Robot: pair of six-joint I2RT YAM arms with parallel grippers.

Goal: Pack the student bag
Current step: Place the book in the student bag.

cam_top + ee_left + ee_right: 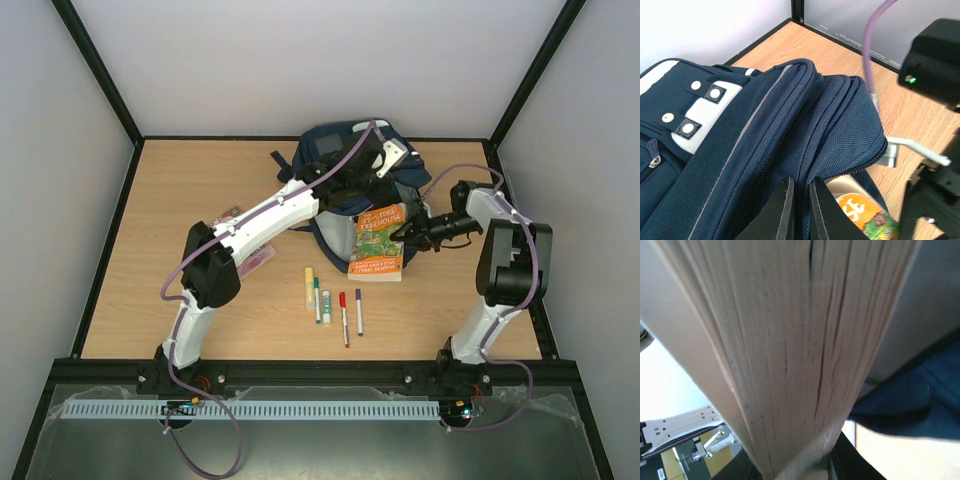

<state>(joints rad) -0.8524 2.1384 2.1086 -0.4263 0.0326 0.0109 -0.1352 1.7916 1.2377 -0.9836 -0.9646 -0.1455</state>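
The navy student bag [335, 150] lies at the back middle of the table. My left gripper [352, 198] reaches over it. In the left wrist view that gripper [801, 200] is shut on a fold of the student bag [740, 130] by its zip, which holds the mouth open. An orange and green book [378, 242] lies tilted at the bag's mouth, and my right gripper [403, 232] is shut on its right edge. The book [865, 216] shows under the lifted flap. In the right wrist view the book's page edges [790, 340] fill the frame above my gripper [802, 472].
Several markers and a glue stick [330, 298] lie in a row on the table in front of the book. A clear pinkish pouch [255, 255] sits partly under my left arm. Black frame rails run along the table's edges.
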